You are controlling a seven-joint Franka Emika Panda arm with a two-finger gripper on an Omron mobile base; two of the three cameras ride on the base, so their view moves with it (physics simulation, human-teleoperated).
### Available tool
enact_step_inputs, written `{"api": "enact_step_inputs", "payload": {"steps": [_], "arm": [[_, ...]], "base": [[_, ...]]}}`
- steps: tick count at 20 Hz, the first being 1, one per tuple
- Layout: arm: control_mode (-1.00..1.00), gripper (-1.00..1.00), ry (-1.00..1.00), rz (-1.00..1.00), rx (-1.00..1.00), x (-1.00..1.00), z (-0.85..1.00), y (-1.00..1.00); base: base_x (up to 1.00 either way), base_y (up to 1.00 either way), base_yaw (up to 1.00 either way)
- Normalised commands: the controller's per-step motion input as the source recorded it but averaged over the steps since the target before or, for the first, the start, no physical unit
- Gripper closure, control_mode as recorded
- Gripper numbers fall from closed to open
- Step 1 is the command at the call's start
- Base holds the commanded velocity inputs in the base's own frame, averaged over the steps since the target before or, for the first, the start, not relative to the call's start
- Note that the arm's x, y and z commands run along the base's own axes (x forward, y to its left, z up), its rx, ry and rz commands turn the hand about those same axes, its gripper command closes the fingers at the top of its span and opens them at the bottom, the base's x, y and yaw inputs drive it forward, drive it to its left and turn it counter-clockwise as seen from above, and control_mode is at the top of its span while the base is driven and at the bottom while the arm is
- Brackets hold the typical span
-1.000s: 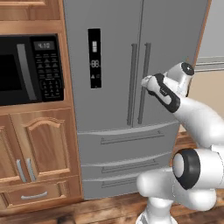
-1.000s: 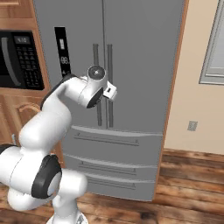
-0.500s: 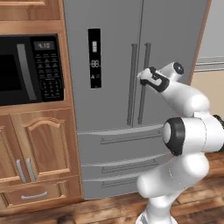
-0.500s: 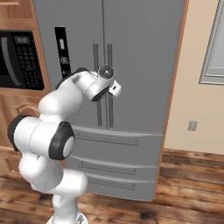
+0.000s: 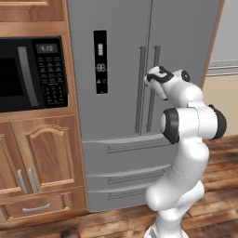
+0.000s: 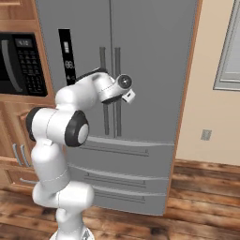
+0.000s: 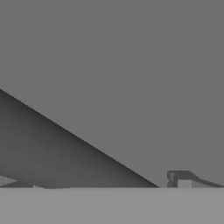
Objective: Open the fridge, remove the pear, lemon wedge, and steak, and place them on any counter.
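1. Left base view: the fridge (image 5: 121,69) stands shut, both doors and the drawers closed, its contents hidden. The gripper (image 5: 152,80) sits at the right door's handle (image 5: 153,88), jaws apart.
2. Right base view: the hand is against the paired handles; the microwave (image 6: 18,63) is to the left.
3. Hand view: plain grey door surface, close up.

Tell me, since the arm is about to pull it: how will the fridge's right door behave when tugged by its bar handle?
The right door is a tall rigid metal panel, so it should swing stiffly on its hinge, not flex. Its vertical bar handle looks smooth and thin; the open gripper beside it may slip along it. The fridge itself looks too heavy to tip.
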Motion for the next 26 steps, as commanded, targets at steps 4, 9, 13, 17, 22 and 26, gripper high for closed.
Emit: {"api": "enact_step_inputs", "payload": {"steps": [4,9,13,17,22,26], "arm": [[-1.0,-1.0,-0.09,0.0,0.06,0.59,-0.28,-0.02],[-1.0,1.0,-0.01,0.0,0.04,0.37,-0.15,-0.03],[-1.0,1.0,0.0,0.0,0.0,0.0,0.0,0.0],[-1.0,1.0,0.02,0.0,0.0,-0.42,-0.08,-0.12],[-1.0,1.0,0.0,-0.01,0.0,-1.0,-0.32,-0.92],[-1.0,1.0,0.0,-0.04,0.0,-1.0,-0.45,-1.0]], "base": [[0.0,0.0,0.0],[0.0,0.0,0.0],[0.0,0.0,0.0],[0.0,0.0,0.0],[0.0,0.0,0.0],[0.0,0.0,0.0]]}}
